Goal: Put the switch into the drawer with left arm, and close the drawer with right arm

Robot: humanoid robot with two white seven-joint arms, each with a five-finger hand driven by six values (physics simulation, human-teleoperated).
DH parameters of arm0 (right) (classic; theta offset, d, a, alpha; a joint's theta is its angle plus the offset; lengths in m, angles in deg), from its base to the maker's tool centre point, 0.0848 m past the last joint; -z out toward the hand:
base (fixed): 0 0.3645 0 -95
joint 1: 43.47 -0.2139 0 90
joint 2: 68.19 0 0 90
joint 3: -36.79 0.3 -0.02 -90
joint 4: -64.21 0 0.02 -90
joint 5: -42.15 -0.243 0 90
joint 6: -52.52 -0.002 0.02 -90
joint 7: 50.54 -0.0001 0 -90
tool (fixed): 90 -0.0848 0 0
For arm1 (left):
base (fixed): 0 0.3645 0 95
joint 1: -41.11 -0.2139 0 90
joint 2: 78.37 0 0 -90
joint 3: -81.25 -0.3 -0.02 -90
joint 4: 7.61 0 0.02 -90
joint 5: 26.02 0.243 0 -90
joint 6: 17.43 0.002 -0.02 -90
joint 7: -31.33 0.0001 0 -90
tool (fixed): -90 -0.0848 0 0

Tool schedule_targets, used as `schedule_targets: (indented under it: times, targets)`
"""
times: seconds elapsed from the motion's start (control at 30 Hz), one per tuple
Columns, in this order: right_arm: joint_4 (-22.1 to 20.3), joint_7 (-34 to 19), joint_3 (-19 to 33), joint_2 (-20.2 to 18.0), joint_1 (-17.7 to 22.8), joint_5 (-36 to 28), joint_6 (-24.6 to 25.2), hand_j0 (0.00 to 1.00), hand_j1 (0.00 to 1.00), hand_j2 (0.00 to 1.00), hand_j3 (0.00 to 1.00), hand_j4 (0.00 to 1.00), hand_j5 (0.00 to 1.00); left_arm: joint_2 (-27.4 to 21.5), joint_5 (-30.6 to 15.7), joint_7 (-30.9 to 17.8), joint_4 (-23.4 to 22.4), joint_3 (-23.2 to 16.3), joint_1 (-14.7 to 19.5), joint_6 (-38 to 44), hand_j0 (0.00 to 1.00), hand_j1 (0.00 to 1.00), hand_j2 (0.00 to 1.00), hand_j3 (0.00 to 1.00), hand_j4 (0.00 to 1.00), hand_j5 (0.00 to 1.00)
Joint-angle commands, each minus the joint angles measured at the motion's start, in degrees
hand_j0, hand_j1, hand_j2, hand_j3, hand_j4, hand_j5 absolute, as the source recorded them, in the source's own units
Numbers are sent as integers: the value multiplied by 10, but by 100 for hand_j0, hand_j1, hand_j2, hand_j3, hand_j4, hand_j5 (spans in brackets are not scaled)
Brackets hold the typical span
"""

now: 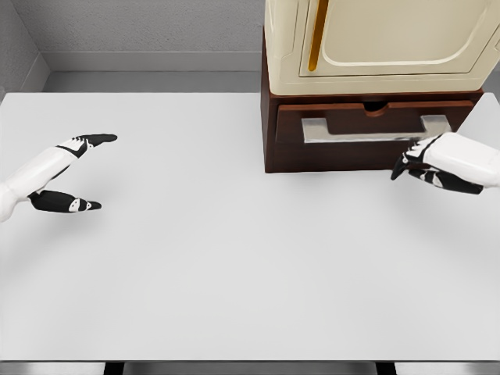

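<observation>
The dark brown drawer (367, 148) with a silver handle (375, 129) sits under a cream appliance (383, 39) at the back right; its front looks close to flush with the brown base. My right hand (414, 162) hovers right in front of the drawer's right end, just below the handle, fingers relaxed and holding nothing. My left hand (87, 172) is far off at the table's left side, with thumb and fingers spread wide apart and nothing between them. No switch is visible anywhere in the head view.
The white table (234, 258) spans the view, with its front edge at the bottom. A grey wall (141, 31) runs behind it.
</observation>
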State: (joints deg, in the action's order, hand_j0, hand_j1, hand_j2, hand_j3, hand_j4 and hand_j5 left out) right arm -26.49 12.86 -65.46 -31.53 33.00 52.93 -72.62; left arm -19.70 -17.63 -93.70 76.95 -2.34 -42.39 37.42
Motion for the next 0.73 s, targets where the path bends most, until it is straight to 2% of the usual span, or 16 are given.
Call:
schedule_targets:
  times: [0.0,0.2,0.33,0.43,0.53,0.6,0.7]
  targets:
    - [7,1,-5,2,0,0,1,48,48,48,48,48,48,0,-6,0,1,0,0,2,100,100,100,100,100,100]
    - [27,1,-10,15,-16,3,1,48,48,48,48,48,48,0,-9,0,14,0,-10,2,100,100,100,100,100,100]
    - [54,1,-30,23,-43,7,1,48,48,48,48,48,48,0,-9,0,14,10,-18,2,100,100,100,100,100,100]
    - [55,1,-30,21,-46,7,1,49,49,49,49,49,49,0,-10,0,14,11,-22,2,100,100,100,100,100,100]
    - [30,2,-30,11,-33,5,1,51,51,51,51,51,51,0,-10,0,14,13,-25,2,100,100,100,100,100,100]
    - [18,3,-23,-12,-5,0,1,51,51,51,51,51,51,0,-13,0,14,13,-25,2,100,100,100,100,100,100]
    - [13,7,-23,-25,4,-2,1,51,51,51,51,51,51,0,-13,0,14,13,-25,2,100,100,100,100,100,100]
